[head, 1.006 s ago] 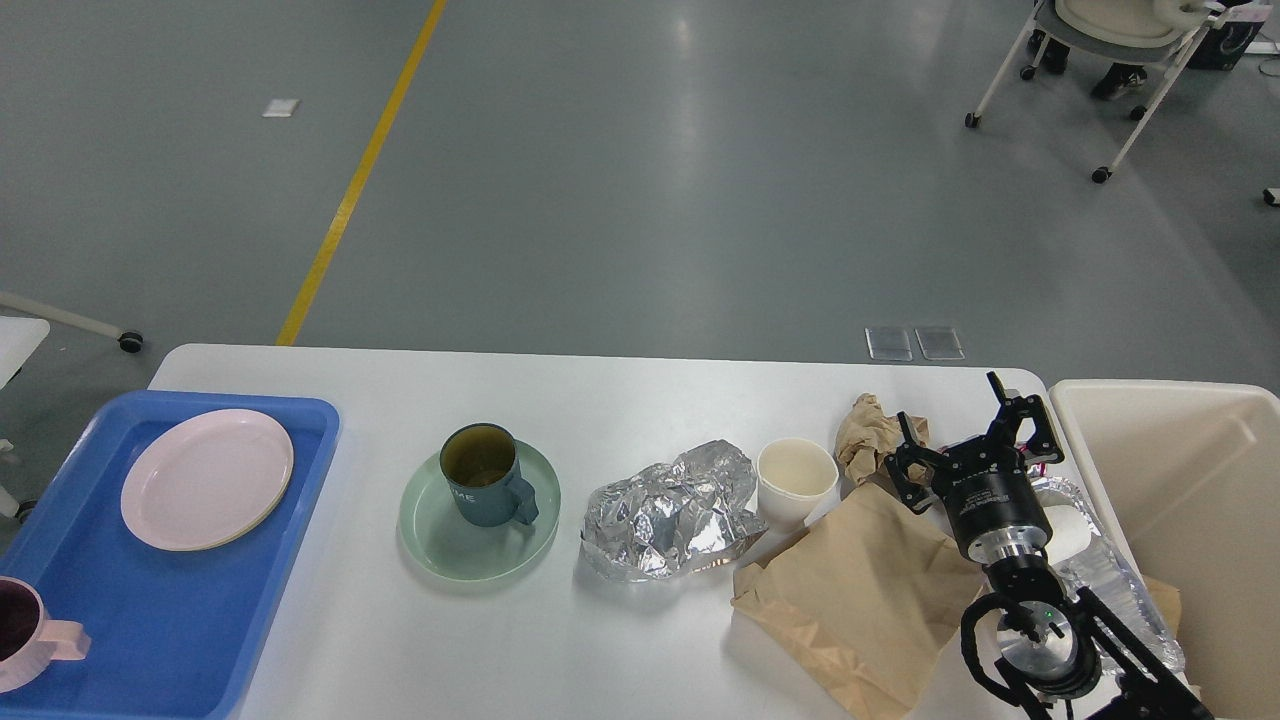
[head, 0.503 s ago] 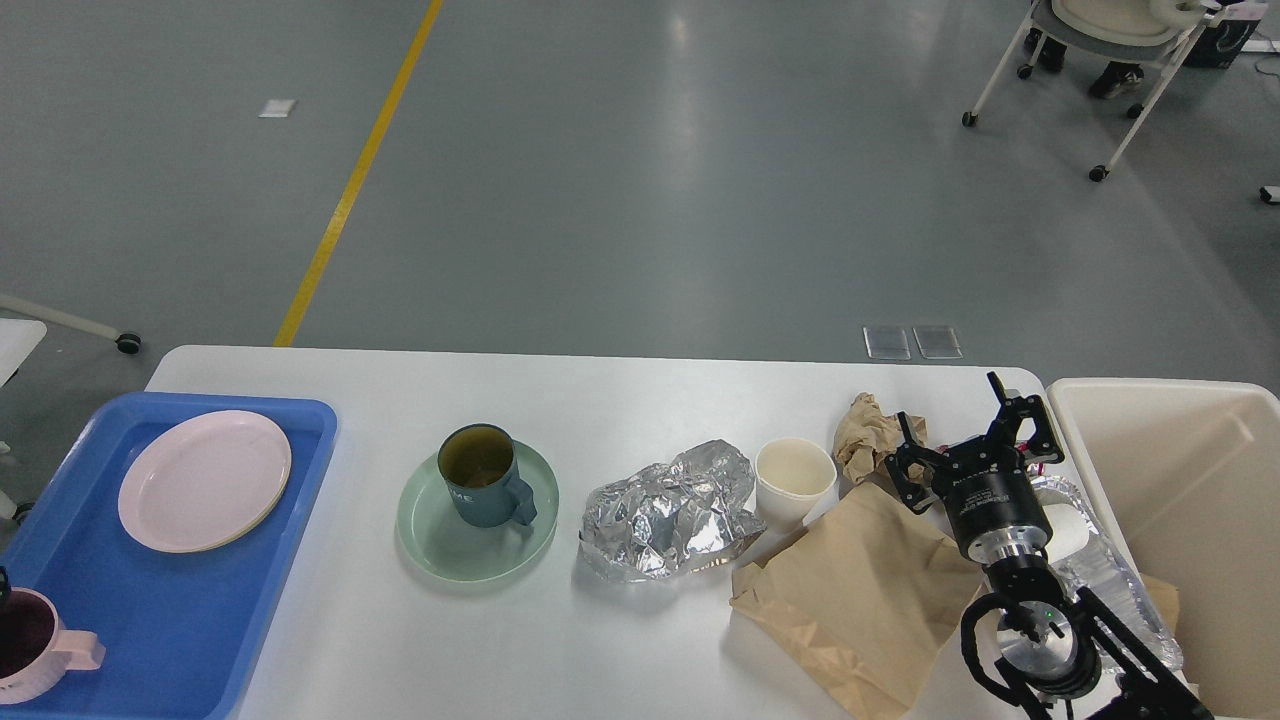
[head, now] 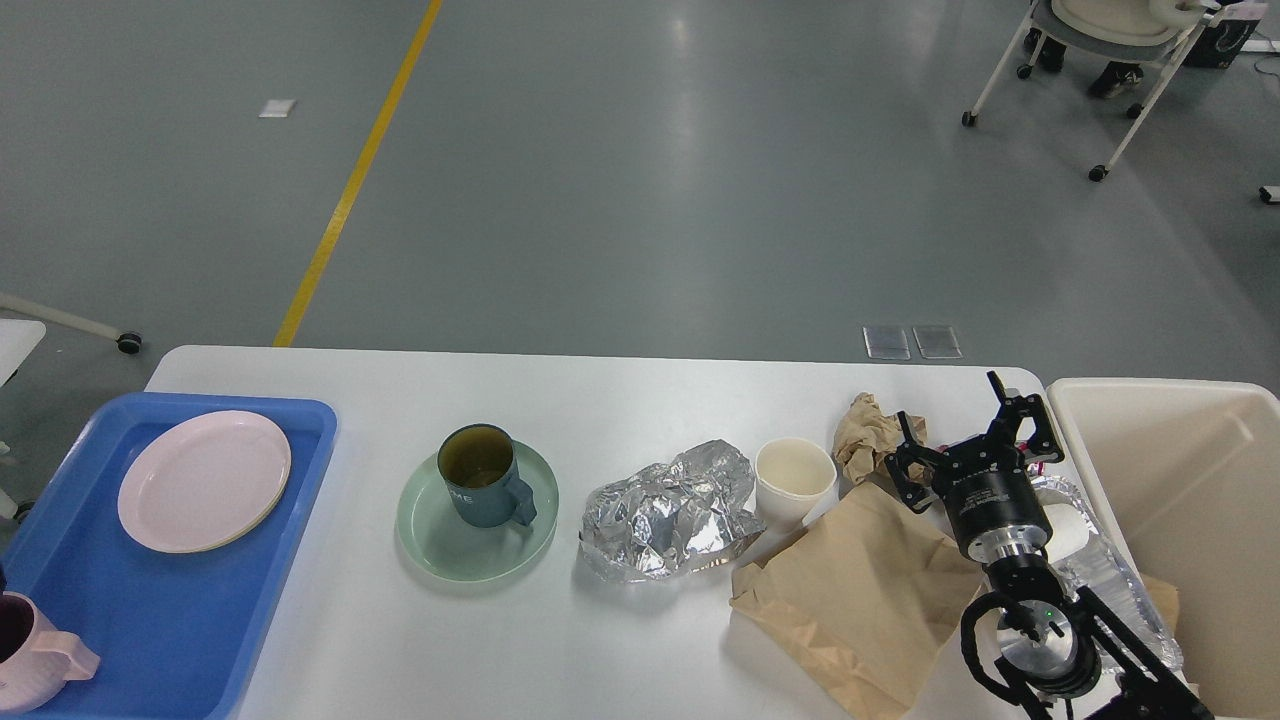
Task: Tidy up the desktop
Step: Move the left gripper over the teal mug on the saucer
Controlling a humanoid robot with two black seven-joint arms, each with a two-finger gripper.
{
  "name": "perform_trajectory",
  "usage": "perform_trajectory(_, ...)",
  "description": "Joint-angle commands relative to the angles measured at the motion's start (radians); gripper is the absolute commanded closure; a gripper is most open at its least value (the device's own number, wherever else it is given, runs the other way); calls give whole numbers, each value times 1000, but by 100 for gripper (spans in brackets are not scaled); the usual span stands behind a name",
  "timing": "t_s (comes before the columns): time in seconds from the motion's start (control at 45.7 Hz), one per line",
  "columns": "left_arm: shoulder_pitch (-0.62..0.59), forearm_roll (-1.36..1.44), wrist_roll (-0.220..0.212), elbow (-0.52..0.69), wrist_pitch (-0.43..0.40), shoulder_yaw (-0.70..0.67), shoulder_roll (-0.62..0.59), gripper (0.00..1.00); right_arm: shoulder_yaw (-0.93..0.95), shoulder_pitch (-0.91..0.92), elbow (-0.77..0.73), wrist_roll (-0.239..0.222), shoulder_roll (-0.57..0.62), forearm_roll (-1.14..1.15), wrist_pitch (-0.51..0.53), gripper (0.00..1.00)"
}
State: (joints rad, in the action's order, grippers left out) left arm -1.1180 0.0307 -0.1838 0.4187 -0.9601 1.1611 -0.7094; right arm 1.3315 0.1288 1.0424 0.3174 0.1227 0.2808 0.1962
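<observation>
The white desktop [head: 620, 400] holds litter and dishes. My right gripper [head: 958, 420] is open and empty. It hovers at the right end above a brown paper bag [head: 860, 590], just right of a crumpled brown paper ball [head: 866, 435]. A white paper cup [head: 795, 480] stands left of that ball. Crumpled foil [head: 665, 510] lies beside the cup. A dark teal mug [head: 482, 475] stands on a green plate [head: 440, 545]. A clear plastic bottle [head: 1105, 570] lies partly hidden under my right arm. My left gripper is out of view.
A blue tray [head: 170, 610] at the left end holds a pink plate [head: 205, 480] and a pink mug [head: 35, 665] at its near corner. A beige bin [head: 1190, 500] stands off the right end. A wheeled chair [head: 1100, 60] is far back right.
The pink mug in the tray's near corner has shifted slightly down and to the right and now tilts. My right arm has not moved.
</observation>
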Motion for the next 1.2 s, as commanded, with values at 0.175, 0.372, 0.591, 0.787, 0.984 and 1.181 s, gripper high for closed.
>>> perform_trajectory(0.175, -108, -5, 23, 18, 0, 172, 40, 10, 0, 0, -1, 0, 0, 0, 2, 0)
perform_trajectory(0.372, -236, -15, 82, 55, 0, 319, 108, 9, 0, 0, -1, 0, 0, 0, 2, 0)
perform_trajectory(0.591, -437, -18, 156, 153, 0, 390, 287, 8, 0, 0, -1, 0, 0, 0, 2, 0)
perform_trajectory(0.787, -635, -21, 181, 276, 0, 445, 488, 8, 0, 0, -1, 0, 0, 0, 2, 0)
perform_trajectory(0.984, -759, -25, 262, 331, 0, 437, 596, 8, 0, 0, -1, 0, 0, 0, 2, 0)
perform_trajectory(1.181, -842, -34, 268, 396, 0, 431, 637, 6, 0, 0, -1, 0, 0, 0, 2, 0)
